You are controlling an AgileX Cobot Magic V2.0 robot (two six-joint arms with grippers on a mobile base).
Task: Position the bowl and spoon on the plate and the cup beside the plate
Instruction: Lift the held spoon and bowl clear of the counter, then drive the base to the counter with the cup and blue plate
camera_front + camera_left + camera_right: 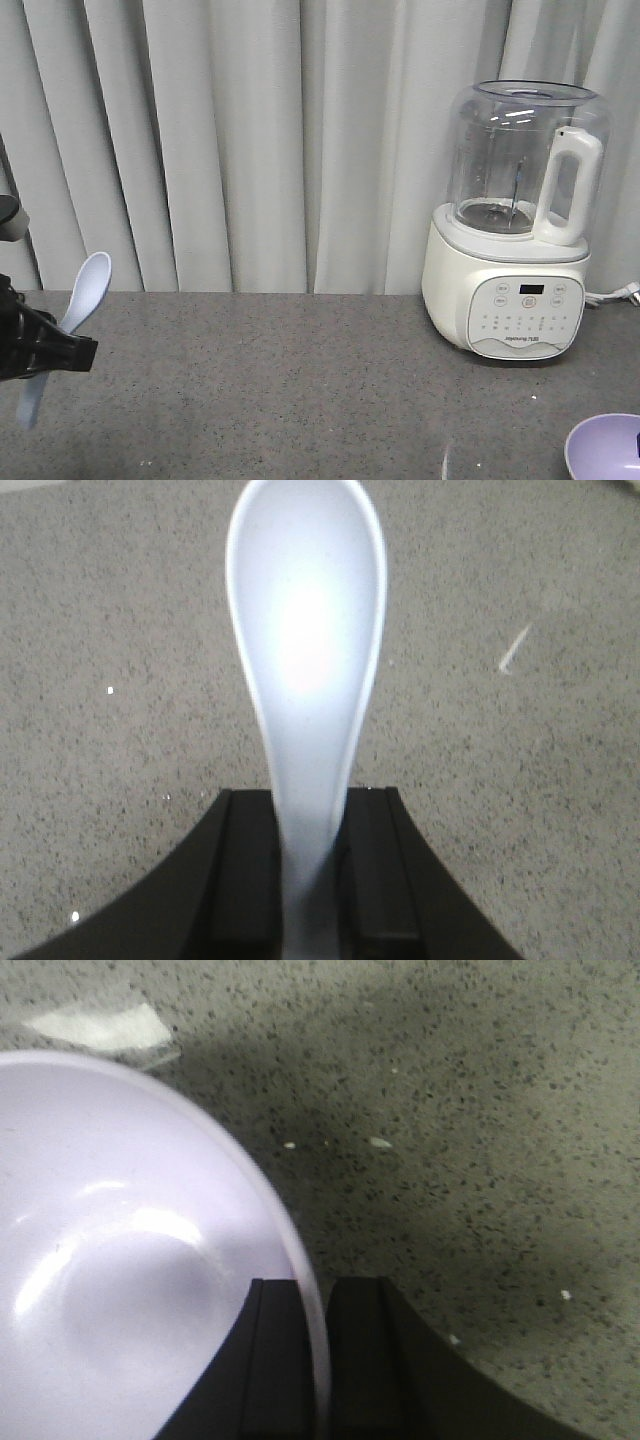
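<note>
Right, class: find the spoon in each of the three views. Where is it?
Front view: spoon at far left, in the left gripper.
Left wrist view: centre, scoop upward.
Right wrist view: not in it.
Shared landmark: the grey speckled table.

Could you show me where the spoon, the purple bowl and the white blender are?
spoon [305, 650], left wrist view, middle of the scoop.
bowl [120, 1290], right wrist view, inner floor.
blender [450, 278], front view, white base.

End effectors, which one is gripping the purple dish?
The right end effector, clamped on the rim of the lavender bowl. The left end effector grips the pale blue spoon by its handle instead.
</note>
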